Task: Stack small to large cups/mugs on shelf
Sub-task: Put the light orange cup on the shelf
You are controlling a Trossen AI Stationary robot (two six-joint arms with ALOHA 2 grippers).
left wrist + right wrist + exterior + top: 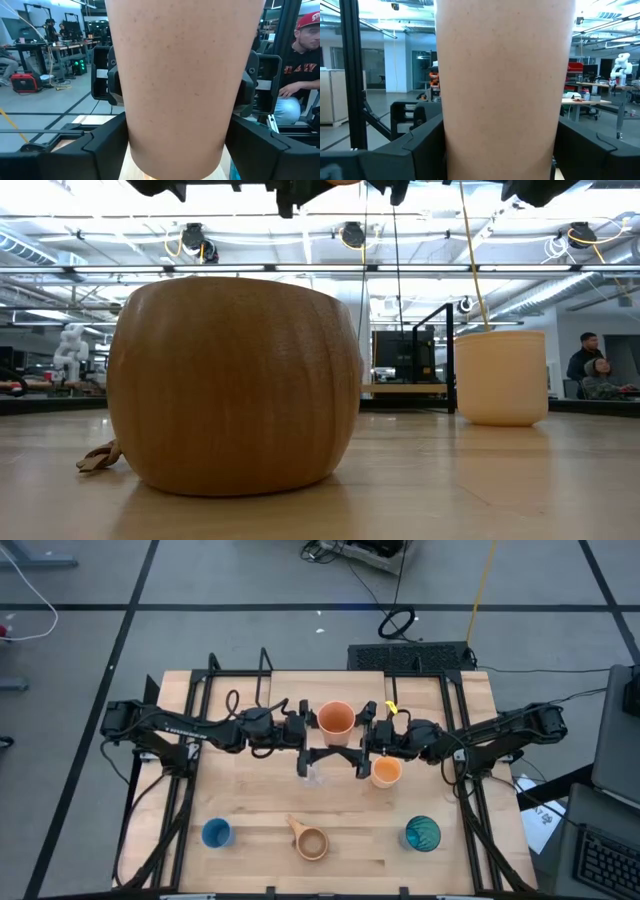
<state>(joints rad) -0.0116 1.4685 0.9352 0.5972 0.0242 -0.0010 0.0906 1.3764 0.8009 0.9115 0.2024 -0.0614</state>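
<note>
An orange cup hangs high above the middle of the table, between my left gripper and my right gripper, both shut on it. A second orange cup and a tiny clear cup stand on their bases on the table below. Along the near edge stand a blue cup, a tan handled mug and a teal tumbler. I cannot pick out the shelf in these views. My left gripper comes level from the table's left and has the cup's wall between its two fingers, one on the far side and one on the near side. The cup stands upright, lifted clear of the table. My right gripper comes from the table's right, slanting slightly upward, and pinches the same cup's wall between its two fingers, on its far and near sides. The cup fills the gap between them.
In the low view the tan mug fills the foreground, with the second orange cup behind it to the right. Black frame rods run along both table sides. People show in the room beyond.
</note>
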